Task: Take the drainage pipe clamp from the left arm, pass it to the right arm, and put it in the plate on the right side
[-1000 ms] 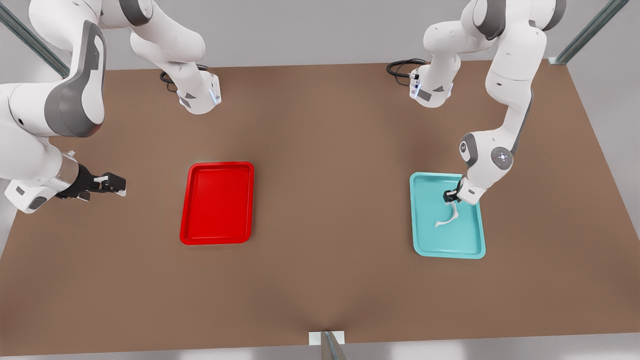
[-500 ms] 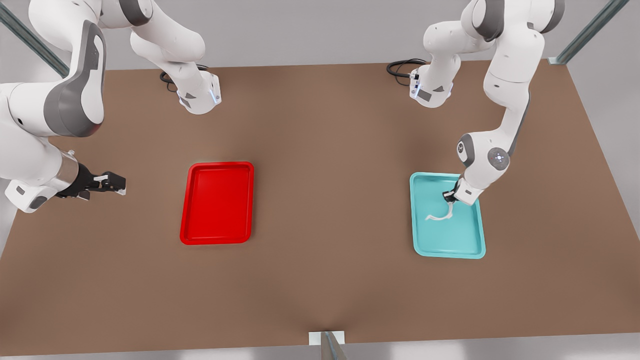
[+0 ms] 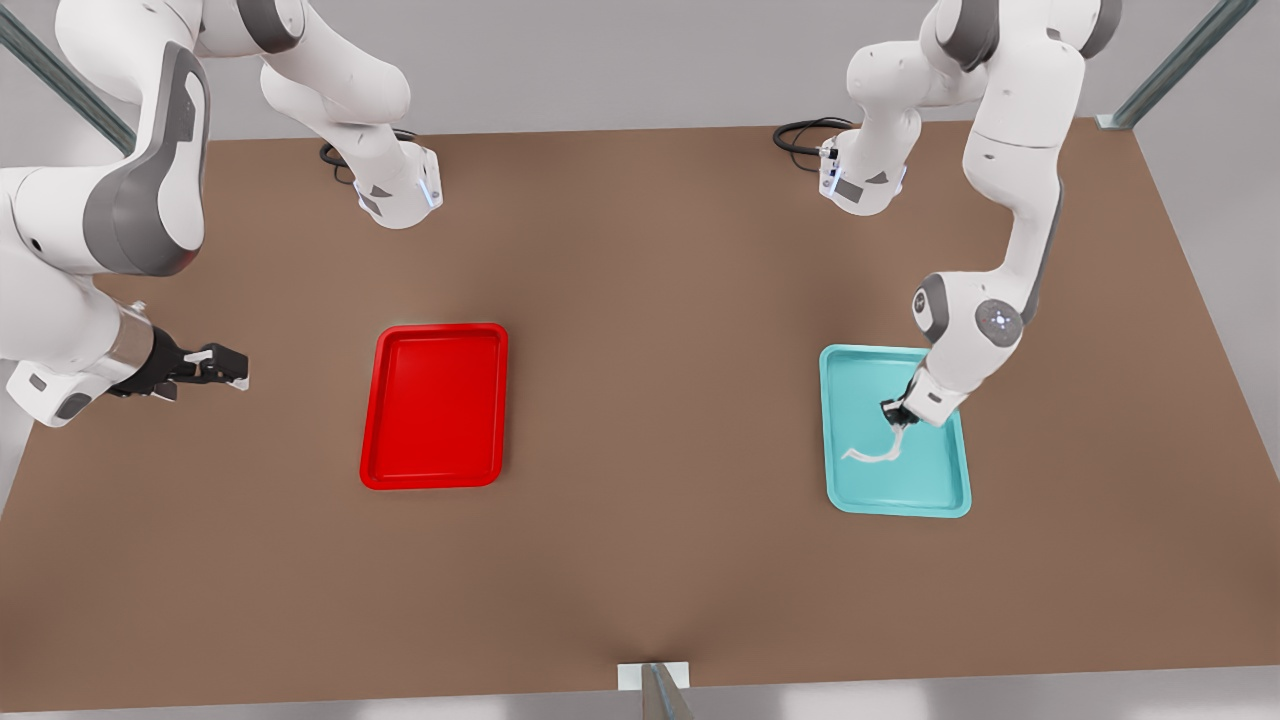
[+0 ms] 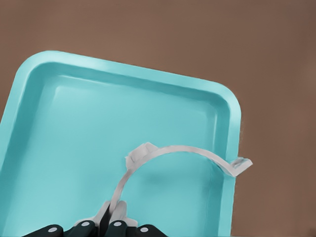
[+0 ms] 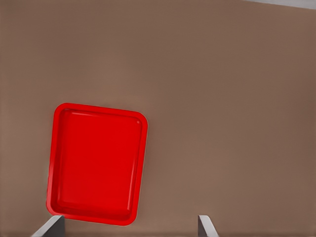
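Left pincer (image 3: 897,414) points down, fingers pinched together; right pincer (image 3: 226,368) waits pointing down, fingers spread apart

Simulated robot test cell, not a lived-in room. Evidence: bare brown tabletop (image 3: 640,420) carrying two white arm bases with coiled black cables (image 3: 800,135), plain grey wall behind, metal frame struts (image 3: 1175,65) at the corners, flat uniform rendered surfaces throughout.
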Robot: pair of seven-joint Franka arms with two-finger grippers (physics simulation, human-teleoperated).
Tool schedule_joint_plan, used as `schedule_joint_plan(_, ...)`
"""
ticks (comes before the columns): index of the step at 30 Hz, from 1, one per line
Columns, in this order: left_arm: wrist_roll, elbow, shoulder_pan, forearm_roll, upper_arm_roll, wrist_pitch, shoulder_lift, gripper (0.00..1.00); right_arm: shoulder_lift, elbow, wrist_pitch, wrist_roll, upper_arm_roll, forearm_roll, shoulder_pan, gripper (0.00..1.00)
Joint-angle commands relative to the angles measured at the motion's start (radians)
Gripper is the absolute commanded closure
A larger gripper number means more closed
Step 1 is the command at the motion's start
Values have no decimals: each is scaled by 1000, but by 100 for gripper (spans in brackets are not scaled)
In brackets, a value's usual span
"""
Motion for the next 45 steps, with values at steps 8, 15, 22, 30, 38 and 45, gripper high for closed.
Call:
schedule_joint_plan(8, -103, 701, -298, 44, -35, -575, 223, 79, -2, 1, -1, -29, 0, 1, 0, 0)
schedule_joint_plan(15, -400, 996, -503, 40, -67, -551, 366, 79, -5, 1, -1, -11, 35, 1, 11, 0)
schedule_joint_plan(22, -394, 1054, -551, 41, -108, -415, 414, 79, 16, -1, 78, 23, 166, -13, 103, 0)
schedule_joint_plan(30, -422, 1051, -571, 36, -108, -419, 431, 79, 413, 366, 269, 294, 146, -12, 449, 0)
schedule_joint_plan(38, -344, 1050, -566, 6, -110, -419, 431, 79, 430, 338, 308, 250, 146, -33, 465, 0)
schedule_joint_plan(45, -344, 1050, -566, 1, -108, -417, 435, 79, 432, 288, 294, -120, 154, -38, 462, 0)
